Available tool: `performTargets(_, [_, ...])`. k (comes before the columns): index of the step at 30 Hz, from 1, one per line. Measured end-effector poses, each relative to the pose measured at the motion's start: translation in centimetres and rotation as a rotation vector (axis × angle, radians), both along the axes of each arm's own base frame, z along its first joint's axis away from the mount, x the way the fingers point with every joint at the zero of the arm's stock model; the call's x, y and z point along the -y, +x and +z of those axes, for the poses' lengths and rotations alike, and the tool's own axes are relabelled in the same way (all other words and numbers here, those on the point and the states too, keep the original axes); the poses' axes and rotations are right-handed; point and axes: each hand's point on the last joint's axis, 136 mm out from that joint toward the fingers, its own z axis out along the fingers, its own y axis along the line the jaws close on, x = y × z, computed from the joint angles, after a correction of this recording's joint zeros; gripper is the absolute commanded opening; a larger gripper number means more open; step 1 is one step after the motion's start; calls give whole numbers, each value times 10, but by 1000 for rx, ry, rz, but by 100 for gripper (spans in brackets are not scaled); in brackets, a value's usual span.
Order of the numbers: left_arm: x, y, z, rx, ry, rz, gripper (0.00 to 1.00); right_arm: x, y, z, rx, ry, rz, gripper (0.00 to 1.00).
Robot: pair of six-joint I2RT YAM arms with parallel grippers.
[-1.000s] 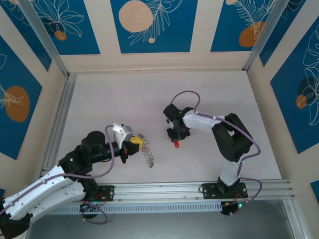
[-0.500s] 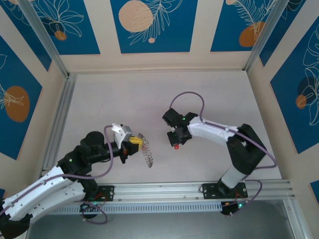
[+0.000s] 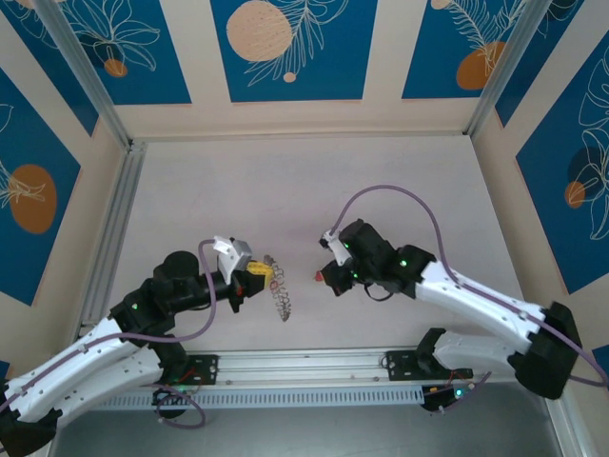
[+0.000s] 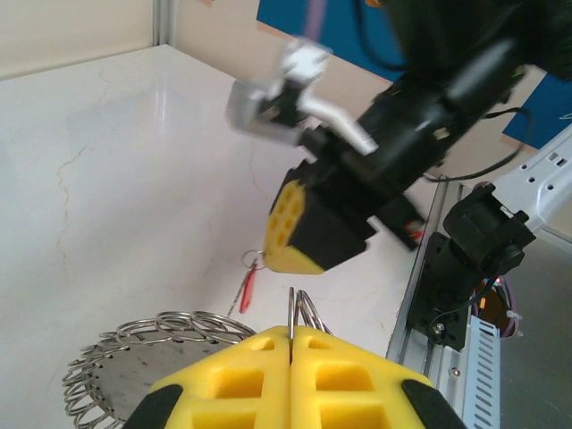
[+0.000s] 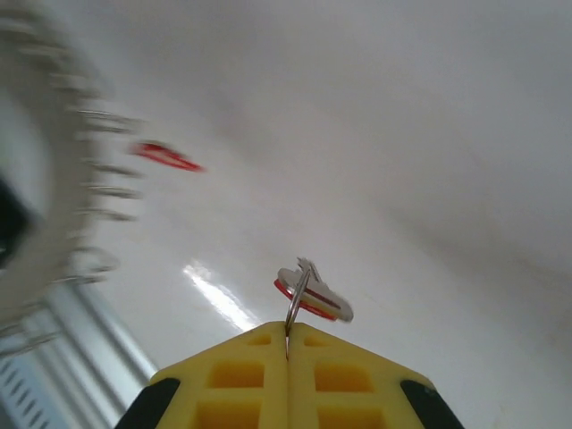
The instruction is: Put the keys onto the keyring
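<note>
Seen from above, a pale table sat inside walls patterned in blue and cream, with two robot arms reaching onto it from the near edge.

The left gripper was at about 8 o'clock from the table's centre. In the left wrist view its yellow fingers were pressed flat together at the left gripper's tip, clamped on a thin loop of silvery wire belonging to the keyring.

From above, the keyring extended from that gripper toward 5 o'clock. Its fringe of small silvery wire loops curled round at 8 o'clock from the fingertips. Whether the bunch rested on the table could not be told.

The right gripper was at 3 o'clock from the keyring, near it but apart from it. In the right wrist view, the right gripper had its yellow fingers closed tight on a thin wire loop. A red-headed key sat just past the tip at 1 o'clock. From above, this red-headed key showed as a red speck at the gripper's 9 o'clock side, facing the keyring. In the right wrist view the keyring appeared only as a blur at 10 o'clock.
</note>
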Motion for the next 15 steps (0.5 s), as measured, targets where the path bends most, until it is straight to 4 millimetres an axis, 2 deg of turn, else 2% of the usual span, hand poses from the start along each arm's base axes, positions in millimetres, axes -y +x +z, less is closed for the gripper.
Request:
performTargets(2, [0,0,-1,-2,6,-1,0,-7,-16,26,67,83,86,0])
performTargets(5, [-2,-1,-3,-7,18,-1,0,-10,-31,54,133,170,157,0])
performTargets(11, [-3,-5,9,19,26,-22,0,-20,-56,78,179,223,290,0])
performTargets(15, [-1,-16,20,36,14,-84,0,-29,-73,97,198,257,388,0])
